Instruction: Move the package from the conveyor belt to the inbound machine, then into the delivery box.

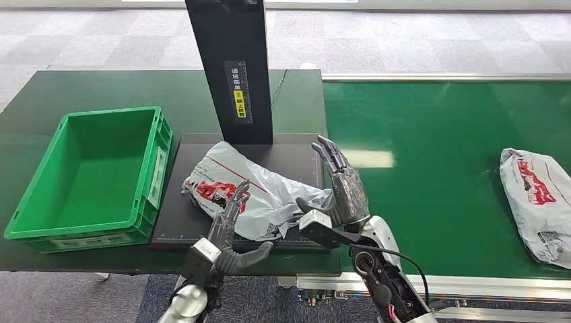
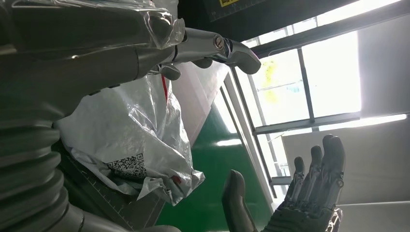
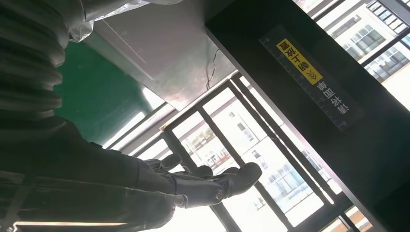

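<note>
A grey tiled floor runs behind a dark green table [image 1: 60, 101], and a brighter green conveyor belt [image 1: 438, 121] fills the right of the head view. At about nine o'clock on the table sits an empty green box [image 1: 151, 171], the delivery box. Just beside it at centre lies the flat black platform [image 1: 296, 156] of the inbound machine, its black post [image 1: 232, 67] rising toward twelve o'clock.

The package [image 1: 269, 195] rests on that platform, so the first leg looks done. It is a crumpled grey plastic mailer with red print; the left wrist view shows a square code label on it. Its long axis runs from about ten o'clock near the box down to four o'clock.

The left hand [image 1: 229, 232] is at the package's six o'clock edge, fingers apart and reaching over the bag, thumb out to the side, holding nothing that I can see. The right hand [image 1: 343, 188] stands upright at the package's three o'clock end, fingers straight and spread, thumb toward the bag, empty.

The box lies at nine o'clock from the package, so the left hand seems the nearer one for that carry.

A second grey mailer [image 1: 535, 202] waits on the belt at three o'clock.
</note>
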`<action>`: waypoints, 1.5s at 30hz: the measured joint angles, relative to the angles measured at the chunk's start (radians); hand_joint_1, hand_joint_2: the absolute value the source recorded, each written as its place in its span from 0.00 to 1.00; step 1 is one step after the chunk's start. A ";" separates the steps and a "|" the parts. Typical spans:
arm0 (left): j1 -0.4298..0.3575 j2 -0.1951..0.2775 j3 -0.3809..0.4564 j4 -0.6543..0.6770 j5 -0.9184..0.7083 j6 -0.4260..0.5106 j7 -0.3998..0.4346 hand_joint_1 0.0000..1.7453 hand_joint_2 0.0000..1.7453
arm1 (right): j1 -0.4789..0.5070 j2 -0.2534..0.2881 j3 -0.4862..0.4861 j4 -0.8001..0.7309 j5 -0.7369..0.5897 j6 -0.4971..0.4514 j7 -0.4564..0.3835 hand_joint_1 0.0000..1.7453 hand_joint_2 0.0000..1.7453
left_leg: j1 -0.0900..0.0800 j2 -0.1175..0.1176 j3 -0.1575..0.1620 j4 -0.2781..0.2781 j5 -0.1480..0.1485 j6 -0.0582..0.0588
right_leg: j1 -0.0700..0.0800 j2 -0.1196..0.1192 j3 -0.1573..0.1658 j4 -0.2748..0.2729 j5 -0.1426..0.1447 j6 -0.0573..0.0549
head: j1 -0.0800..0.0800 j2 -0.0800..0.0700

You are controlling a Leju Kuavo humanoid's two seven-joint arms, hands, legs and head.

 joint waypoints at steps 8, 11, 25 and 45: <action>0.000 0.000 0.000 0.000 0.000 0.000 0.000 0.00 1.00 | 0.000 0.000 -0.001 -0.001 0.000 0.000 0.000 0.00 1.00 | 0.000 0.000 0.000 0.000 0.000 0.000 | 0.000 0.000 0.000 0.000 0.000 0.000 | 0.000 0.000; 0.000 0.000 0.000 0.000 0.000 0.000 0.000 0.00 1.00 | 0.001 0.000 -0.001 -0.003 0.000 0.000 0.000 0.00 1.00 | 0.000 0.000 0.000 0.000 0.000 0.000 | 0.000 0.000 0.000 0.000 0.000 0.000 | 0.000 0.000; 0.000 0.000 0.000 0.000 0.000 0.000 0.000 0.00 1.00 | 0.001 0.000 -0.001 -0.005 0.000 0.000 0.000 0.00 1.00 | 0.000 0.000 0.000 0.000 0.000 0.000 | 0.000 0.000 0.000 0.000 0.000 0.000 | 0.000 0.000; 0.000 0.000 0.000 0.000 0.000 0.000 0.000 0.00 1.00 | 0.001 0.000 -0.001 -0.005 0.000 0.000 0.000 0.00 1.00 | 0.000 0.000 0.000 0.000 0.000 0.000 | 0.000 0.000 0.000 0.000 0.000 0.000 | 0.000 0.000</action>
